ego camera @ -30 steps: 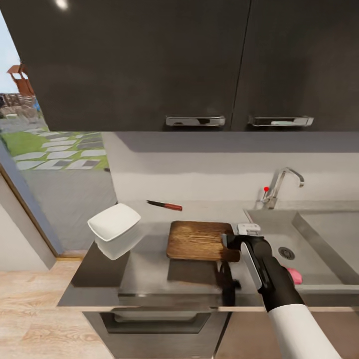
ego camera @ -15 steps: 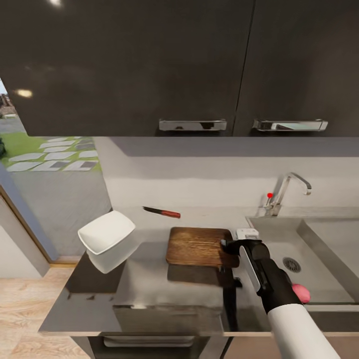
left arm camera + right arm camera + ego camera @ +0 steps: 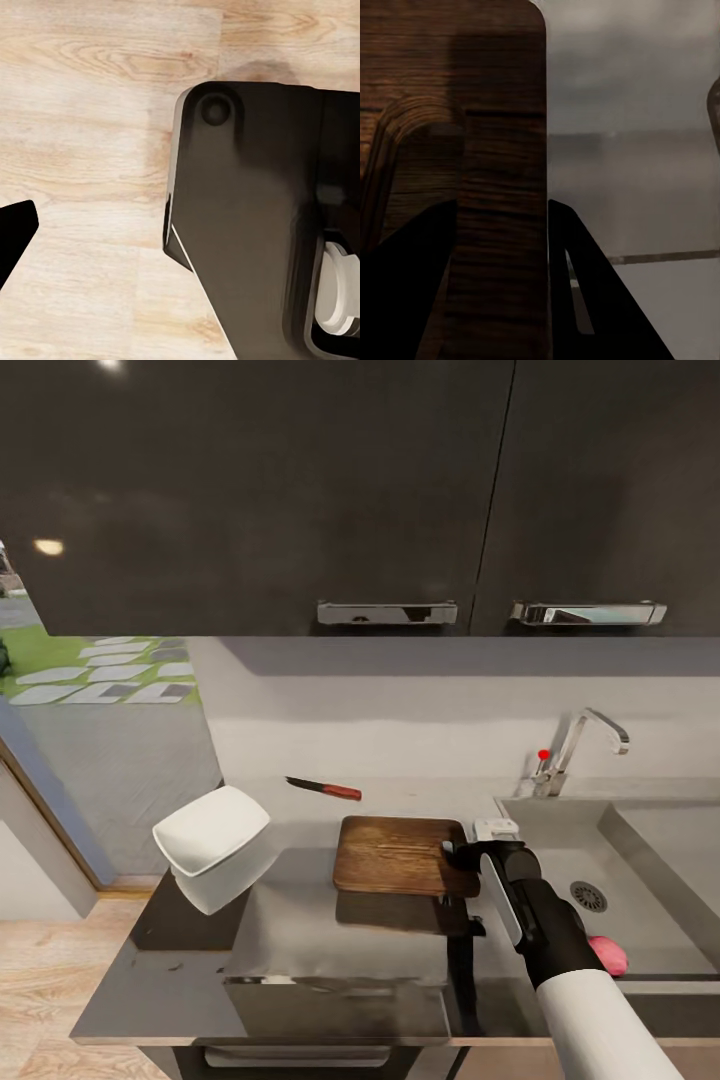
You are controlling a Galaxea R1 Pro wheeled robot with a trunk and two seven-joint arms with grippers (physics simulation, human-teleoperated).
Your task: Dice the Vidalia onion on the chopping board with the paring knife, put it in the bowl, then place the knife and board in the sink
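The brown chopping board [image 3: 395,853] is held just above the grey countertop [image 3: 300,920], left of the sink [image 3: 560,860]. My right gripper [image 3: 460,856] sits at the board's right end. In the right wrist view the gripper [image 3: 500,300] has its dark fingers [image 3: 405,300] pressed on both sides of the board's end strip [image 3: 499,187], beside the slot hole. The red-handled paring knife [image 3: 325,789] rests behind the board near the wall. A white bowl [image 3: 213,838] stands left of the board. A pinkish round onion [image 3: 610,957] lies in the sink, partly behind my arm. One dark left fingertip [image 3: 15,232] hangs over wooden floor.
A chrome tap [image 3: 580,745] with a red-tipped lever stands behind the sink. Dark wall cabinets [image 3: 350,490] hang above the counter. A glass door [image 3: 100,760] to a garden is at the left. The robot's dark base [image 3: 255,225] shows in the left wrist view.
The head camera has moved closer and a little higher, so the whole view shifted. My right gripper has stayed at the board's right end; the board has moved with it, knife and bowl have not moved.
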